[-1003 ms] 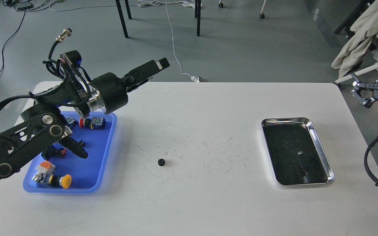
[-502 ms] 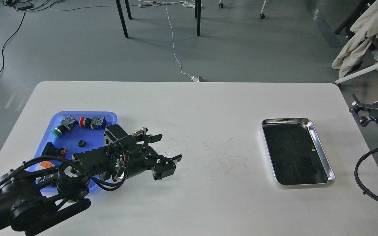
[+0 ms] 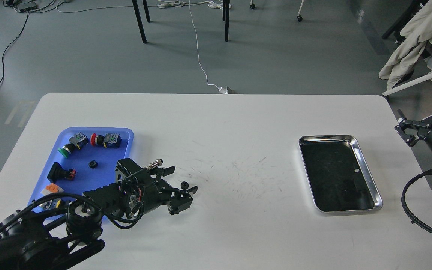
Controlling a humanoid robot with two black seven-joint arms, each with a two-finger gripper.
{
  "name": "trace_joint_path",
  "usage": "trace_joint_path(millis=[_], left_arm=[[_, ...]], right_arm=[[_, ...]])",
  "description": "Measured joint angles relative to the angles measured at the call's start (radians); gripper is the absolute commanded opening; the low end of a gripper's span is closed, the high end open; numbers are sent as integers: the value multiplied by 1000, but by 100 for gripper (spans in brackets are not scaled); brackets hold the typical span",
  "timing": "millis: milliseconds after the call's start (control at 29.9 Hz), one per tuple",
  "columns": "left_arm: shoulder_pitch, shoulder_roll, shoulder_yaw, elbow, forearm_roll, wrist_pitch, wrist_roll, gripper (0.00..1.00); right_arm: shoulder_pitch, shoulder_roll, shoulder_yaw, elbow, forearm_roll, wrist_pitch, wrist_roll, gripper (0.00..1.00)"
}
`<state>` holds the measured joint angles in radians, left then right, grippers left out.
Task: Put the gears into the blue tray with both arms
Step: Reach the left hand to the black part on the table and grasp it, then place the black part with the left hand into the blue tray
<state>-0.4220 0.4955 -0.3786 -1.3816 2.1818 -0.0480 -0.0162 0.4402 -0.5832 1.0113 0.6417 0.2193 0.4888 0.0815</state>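
Note:
One small black gear lies on the white table, between the spread fingers of my left gripper, which is open and low over the table. The gear sits close to the nearer finger; I cannot tell whether they touch. A second gear rests inside the blue tray at the left of the table. My right gripper hangs open past the table's right edge, far from both gears.
The blue tray also holds a green push button, a red-tipped switch, a black switch block and an orange-capped part. A shiny steel tray stands at the right. Chairs and cables lie beyond the table.
My left arm swung down from above the blue tray to the table, then drew back slightly so the gear shows between its fingers. My right gripper shifted a little at the right edge.

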Motion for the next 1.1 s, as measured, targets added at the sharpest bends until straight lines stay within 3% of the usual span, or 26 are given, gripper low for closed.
trace_joint_path(millis=[502,635,669,702,803,1104], left_arm=[[19,-30,4,43,0,0,1,60],[23,-29,3,45,0,-1,1,47],[23,-28,2,46,0,-2,2,39],[24,-28,2,46,0,-3,2,25],[28,-28,2,46,0,-4,3,10],[43,0,-24,30,-1,-9,1,8]], right_arm=[[2,0,18,3,0,0,4,95],[3,0,18,3,0,0,8,95],[3,0,18,3,0,0,8,95],[3,0,18,3,0,0,8,95],[3,0,18,3,0,0,9,95],[3,-5,18,13,0,0,9,95]])
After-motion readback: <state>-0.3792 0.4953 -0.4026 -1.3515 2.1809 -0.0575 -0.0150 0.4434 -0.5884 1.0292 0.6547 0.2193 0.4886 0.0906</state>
